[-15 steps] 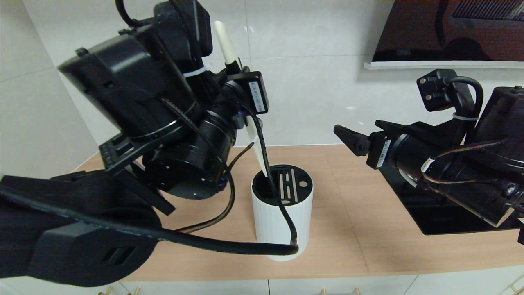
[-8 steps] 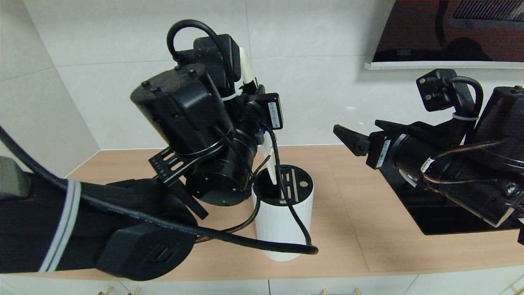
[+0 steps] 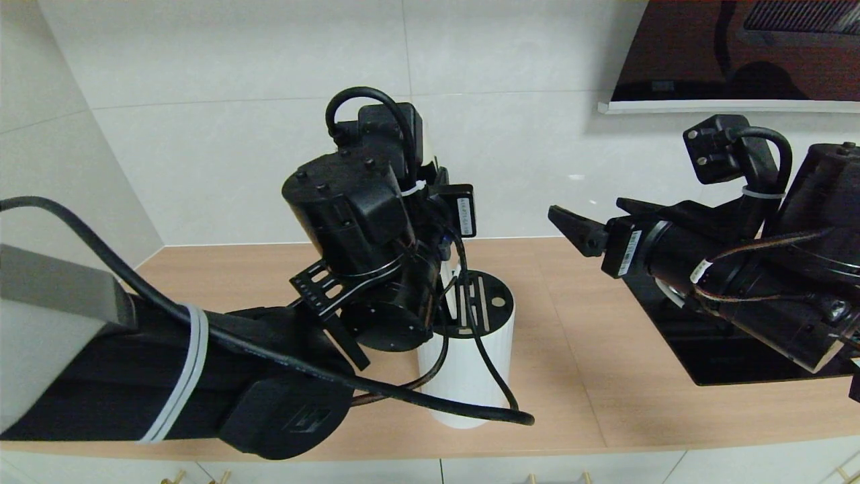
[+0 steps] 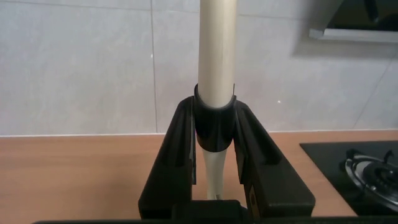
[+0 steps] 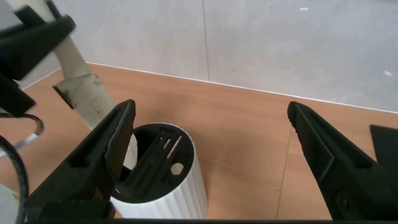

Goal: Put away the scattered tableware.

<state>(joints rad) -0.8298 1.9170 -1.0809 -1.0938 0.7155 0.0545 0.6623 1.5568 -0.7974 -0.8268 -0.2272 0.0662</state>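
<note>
Alignment decides the coming move. The left gripper (image 4: 214, 117) is clamped on the black collar of a cream-handled utensil (image 4: 216, 50). The utensil's long axis stands nearly upright, handle up. Its lower end meets the open compartment on the left of the white slotted holder (image 3: 470, 363) directly below; how deep is hidden. The right gripper (image 5: 211, 134) hangs right of the holder, jaws wide and empty. The remaining travel is probably straight down.

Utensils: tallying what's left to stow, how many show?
1: the white-handled utensil, clamped in the left gripper, lower end in the white holder. Others may sit hidden inside it.
</note>
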